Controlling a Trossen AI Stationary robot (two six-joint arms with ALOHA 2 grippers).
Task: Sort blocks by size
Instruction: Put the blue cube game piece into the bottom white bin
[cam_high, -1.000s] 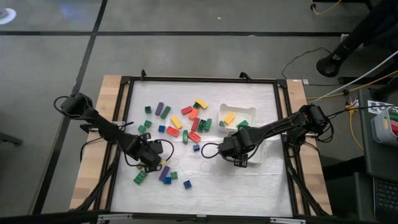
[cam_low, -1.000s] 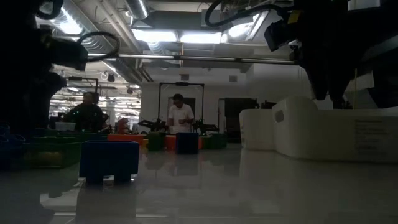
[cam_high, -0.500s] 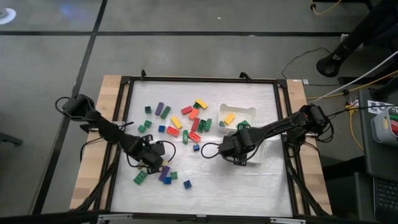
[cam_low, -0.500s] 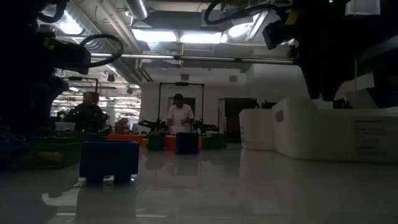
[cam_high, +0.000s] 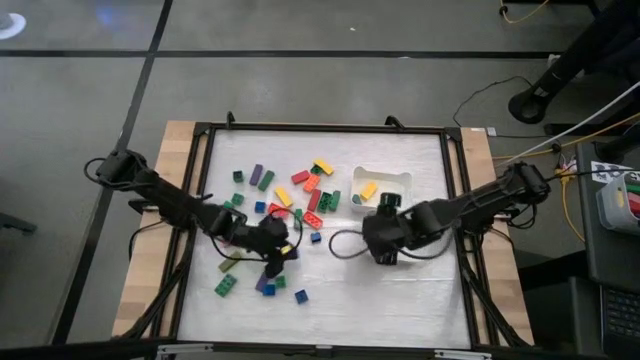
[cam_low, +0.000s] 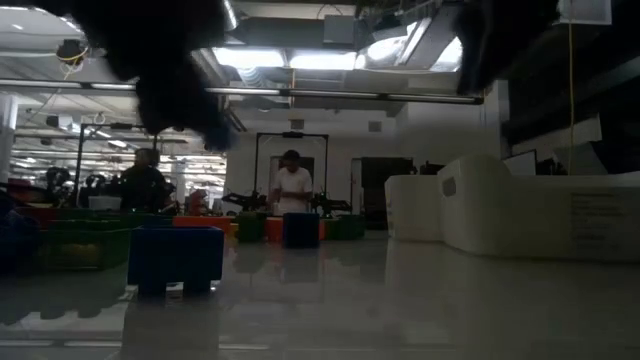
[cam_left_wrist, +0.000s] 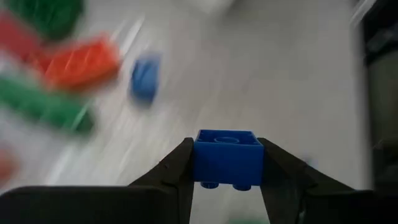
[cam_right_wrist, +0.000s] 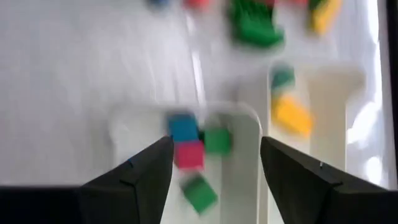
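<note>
Loose blocks (cam_high: 300, 192) of many colours lie on the white table top, left of the middle. My left gripper (cam_high: 284, 250) hangs above the near part of that scatter, shut on a short blue block (cam_left_wrist: 227, 157). My right gripper (cam_right_wrist: 214, 171) stands open with nothing between its fingers, high above a white tray (cam_right_wrist: 252, 134). That tray holds a blue block (cam_right_wrist: 183, 129), a red one and two green ones. A second white tray (cam_high: 383, 186), farther back, holds a yellow block (cam_high: 368, 189) and a green one. My left gripper pinches the short blue block between its two fingers, one finger (cam_left_wrist: 179, 167) on each of two opposite side walls (cam_left_wrist: 200, 159). The block is lifted clear of the table. In the left wrist view a smooth side wall shows between the fingers.
A green block (cam_high: 225, 287), a purple one (cam_high: 265, 281) and a blue one (cam_high: 300, 296) lie near the table's front. A black frame (cam_high: 320, 129) rims the table. The near right part of the table top is free. People stand far back in the room (cam_low: 292, 185).
My left gripper has gone toward the table's right edge and risen, tipping from steeply down to a slant, with the blue block lifted clear. My right gripper has risen above its tray and shifted a little toward the table's left.
</note>
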